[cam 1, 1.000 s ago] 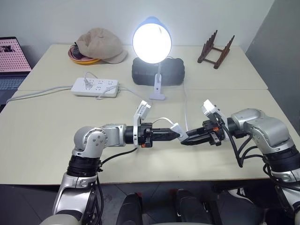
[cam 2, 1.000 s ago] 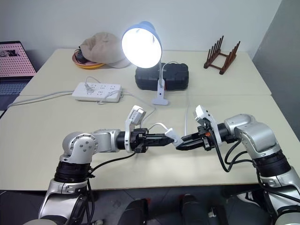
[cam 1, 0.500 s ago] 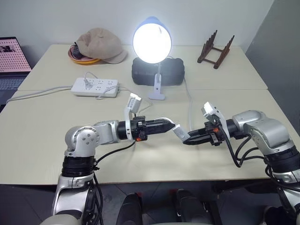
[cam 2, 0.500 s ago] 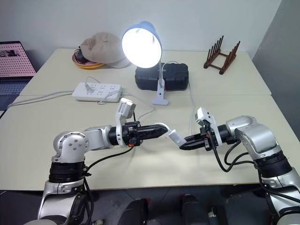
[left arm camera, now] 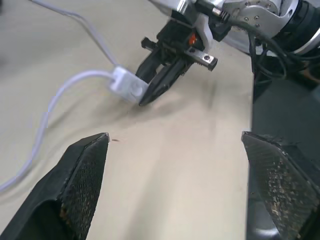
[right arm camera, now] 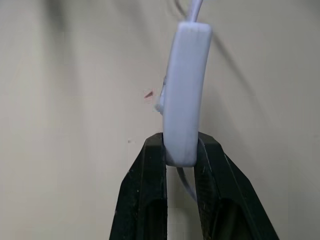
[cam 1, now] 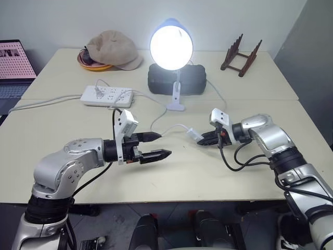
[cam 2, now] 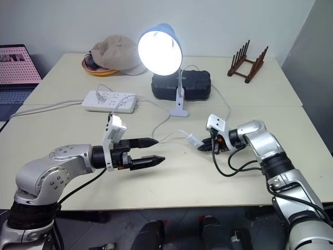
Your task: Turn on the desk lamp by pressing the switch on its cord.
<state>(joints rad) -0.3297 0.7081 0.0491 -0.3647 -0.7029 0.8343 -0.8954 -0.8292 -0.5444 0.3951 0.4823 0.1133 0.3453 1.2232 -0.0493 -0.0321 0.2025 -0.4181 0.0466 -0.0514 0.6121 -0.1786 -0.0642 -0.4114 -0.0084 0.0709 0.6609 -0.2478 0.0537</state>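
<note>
The desk lamp (cam 1: 170,48) stands lit at the back middle of the table, with its blue shade facing me and its white clip base (cam 1: 175,107) on the tabletop. Its thin white cord (cam 1: 171,126) curves forward to the small white switch (cam 1: 194,135). My right gripper (cam 1: 203,140) is shut on one end of the switch (right arm camera: 182,100), low over the table. My left gripper (cam 1: 156,146) is open and holds nothing, a hand's width to the left of the switch (left arm camera: 129,87).
A white power strip (cam 1: 105,96) with its cable lies at the back left. A beige cap (cam 1: 112,49) on an orange plate, a black case (cam 1: 177,79) and a wooden rack (cam 1: 239,53) stand along the back. A laptop (cam 1: 13,60) is at far left.
My left gripper let go of the switch, opened wide and drew back to the left. My right gripper kept the switch and carried it forward and down towards the table.
</note>
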